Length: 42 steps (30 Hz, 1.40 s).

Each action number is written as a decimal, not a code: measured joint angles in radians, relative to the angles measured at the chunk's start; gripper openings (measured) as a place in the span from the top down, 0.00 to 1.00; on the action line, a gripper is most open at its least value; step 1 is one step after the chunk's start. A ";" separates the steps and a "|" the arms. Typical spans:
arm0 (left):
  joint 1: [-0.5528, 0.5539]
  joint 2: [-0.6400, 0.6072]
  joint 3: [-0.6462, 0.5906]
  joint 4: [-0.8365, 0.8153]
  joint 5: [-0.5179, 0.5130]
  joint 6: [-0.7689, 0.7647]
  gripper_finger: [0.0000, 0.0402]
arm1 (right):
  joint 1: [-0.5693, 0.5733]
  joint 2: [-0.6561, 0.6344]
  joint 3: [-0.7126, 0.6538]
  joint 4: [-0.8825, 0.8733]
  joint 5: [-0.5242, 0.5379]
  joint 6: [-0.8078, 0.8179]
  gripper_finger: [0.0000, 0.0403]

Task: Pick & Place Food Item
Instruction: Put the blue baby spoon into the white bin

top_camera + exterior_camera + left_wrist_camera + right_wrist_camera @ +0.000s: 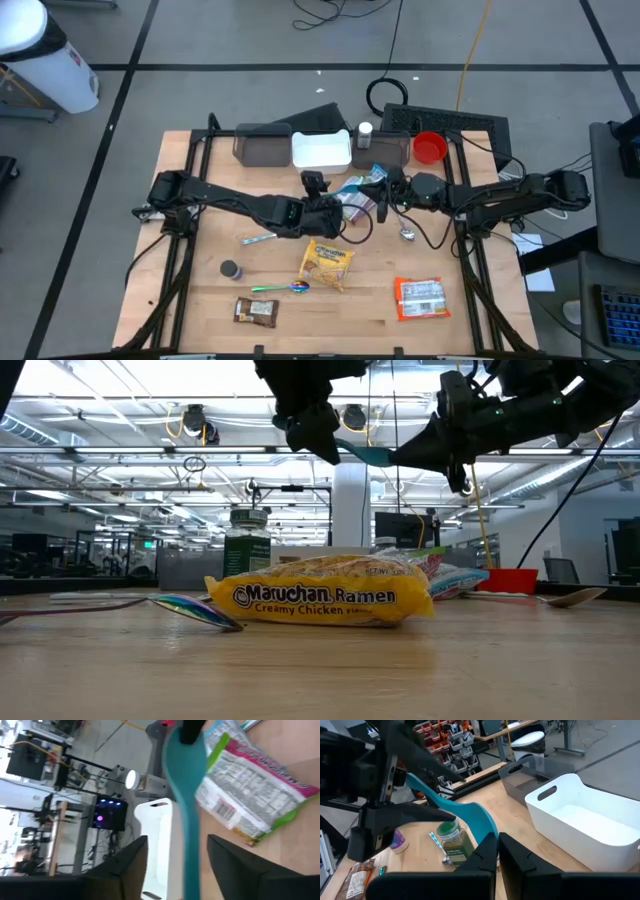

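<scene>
Left gripper [182,865], frame centre in the high view: fingers [127,867] are being closed, straddling the teal spatula [184,795] with clearance showing on both sides, so no grip is made there yet. Right gripper [497,852], just right of centre: fingers are being pressed almost together on the spatula's blade end [482,820], and the tool is being carried aloft between the two arms. No food is being held. The ramen packet [327,262] is lying flat on the table [200,320], lower centre. A green-and-pink bag [255,785] is lying under the grippers, and an orange packet [421,297] is sitting lower right. The white bin [321,150] is waiting at upper centre. Judged step: a utensil handover is being finished, and food pickup is not yet begun. The next move calls for the spatula to be gripped by the left gripper and let go by the right.
</scene>
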 joint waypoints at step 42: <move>0.007 0.000 -0.001 0.014 -0.049 0.064 0.77 | -0.027 0.000 0.000 -0.017 0.000 0.011 1.00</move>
